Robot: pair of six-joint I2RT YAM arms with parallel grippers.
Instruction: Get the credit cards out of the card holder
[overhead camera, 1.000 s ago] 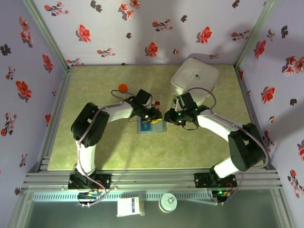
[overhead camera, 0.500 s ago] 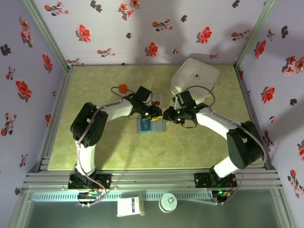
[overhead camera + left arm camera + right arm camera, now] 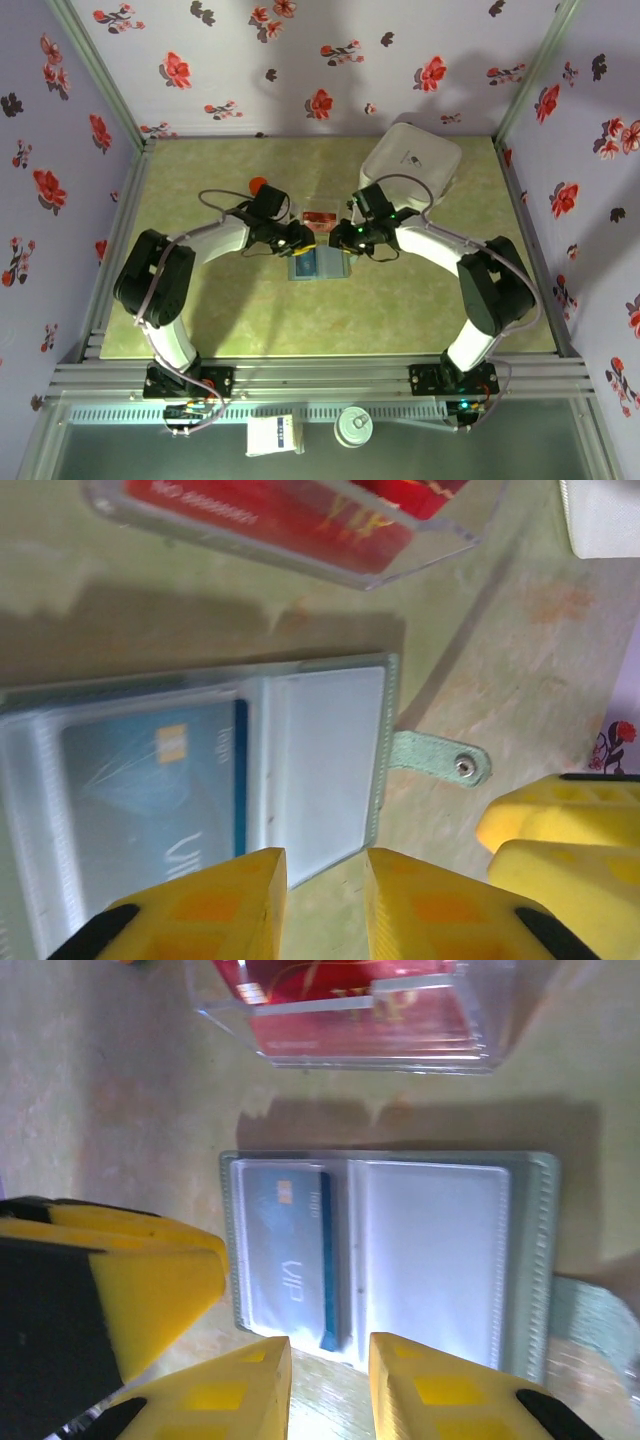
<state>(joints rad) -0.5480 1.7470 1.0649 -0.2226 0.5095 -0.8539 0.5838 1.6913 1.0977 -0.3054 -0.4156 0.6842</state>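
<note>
The grey-blue card holder (image 3: 322,265) lies open and flat on the table. A blue credit card (image 3: 150,790) (image 3: 290,1250) sits in one clear sleeve; the other sleeve (image 3: 430,1250) is empty. Its snap strap (image 3: 440,760) sticks out sideways. Red credit cards (image 3: 290,515) (image 3: 360,1015) lie in a clear plastic box (image 3: 320,217) just beyond the holder. My left gripper (image 3: 303,243) (image 3: 325,900) stands open at the holder's edge, holding nothing. My right gripper (image 3: 343,240) (image 3: 328,1390) is open too, its fingers over the holder's near edge without touching it.
A large white rounded case (image 3: 410,165) stands at the back right, close behind my right arm. A small orange object (image 3: 258,185) lies at the back left. The two grippers hang close together over the holder, yellow fingers (image 3: 565,830) of one showing in the other's wrist view.
Both grippers have shifted to the left. The left arm's elbow has swung left. A red card now shows plainly in the clear box.
</note>
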